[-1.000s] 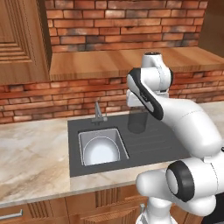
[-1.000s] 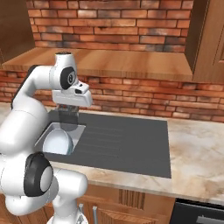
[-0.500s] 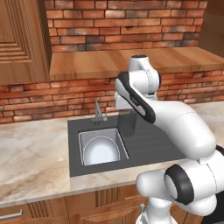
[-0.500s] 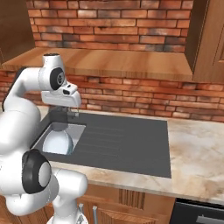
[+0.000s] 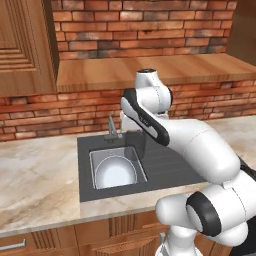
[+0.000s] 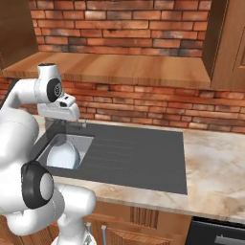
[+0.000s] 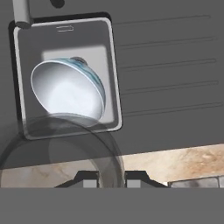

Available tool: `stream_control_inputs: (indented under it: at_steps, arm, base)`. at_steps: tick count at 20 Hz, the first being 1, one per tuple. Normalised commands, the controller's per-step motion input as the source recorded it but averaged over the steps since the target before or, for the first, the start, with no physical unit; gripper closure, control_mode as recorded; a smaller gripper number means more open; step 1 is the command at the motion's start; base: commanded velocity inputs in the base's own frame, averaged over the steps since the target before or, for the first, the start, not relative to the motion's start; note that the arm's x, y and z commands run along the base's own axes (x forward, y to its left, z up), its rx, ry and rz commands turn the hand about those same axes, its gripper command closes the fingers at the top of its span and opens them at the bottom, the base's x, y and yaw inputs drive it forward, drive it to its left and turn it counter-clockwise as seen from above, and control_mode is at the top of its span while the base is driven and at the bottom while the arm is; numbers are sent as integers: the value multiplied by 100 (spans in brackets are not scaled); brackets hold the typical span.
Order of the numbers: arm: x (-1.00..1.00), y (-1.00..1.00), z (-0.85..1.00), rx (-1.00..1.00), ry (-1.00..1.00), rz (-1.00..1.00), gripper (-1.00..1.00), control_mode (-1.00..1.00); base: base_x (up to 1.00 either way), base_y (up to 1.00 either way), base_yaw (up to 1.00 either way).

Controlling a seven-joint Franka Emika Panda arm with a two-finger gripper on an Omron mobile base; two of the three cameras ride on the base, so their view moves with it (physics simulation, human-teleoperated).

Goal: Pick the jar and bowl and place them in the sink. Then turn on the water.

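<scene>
— What sits at the left of the marbled beige tabletop (image 5: 35,185)?

— The rectangular light-grey metal sink (image 5: 118,167) in its dark grey surround, a slim grey metal faucet (image 5: 111,128) at its back edge. The round, glossy, pale blue-white bowl (image 5: 115,172) lies tilted inside the basin, filling most of it.

— And the arm?

— To the right, the white arm's two-finger gripper (image 7: 111,178) hangs above the basin's near right edge, jaws pinching the small translucent grey cylindrical jar (image 7: 59,148), held in the air over the bowl's rim in the hand view. Further right, the ribbed dark drainboard (image 6: 136,153) runs toward the brick wall (image 6: 158,103).
</scene>
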Motion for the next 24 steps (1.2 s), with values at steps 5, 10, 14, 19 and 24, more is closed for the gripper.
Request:
stream_control_inputs:
  at_steps: [5, 10, 14, 19, 24]
  arm:
    - [0, 25, -11, 0, 0, 0, 100, -100]
    - [1, 25, -10, 0, 0, 0, 100, -100]
    - [1, 22, -7, 0, 0, 0, 100, -100]
    - [0, 12, -6, 0, 0, 0, 100, -100]
    - [0, 9, -8, 0, 0, 0, 100, -100]
  base:
    - [0, 0, 0]
    - [0, 0, 0]
    - [0, 0, 0]
    - [0, 0, 0]
    - [0, 0, 0]
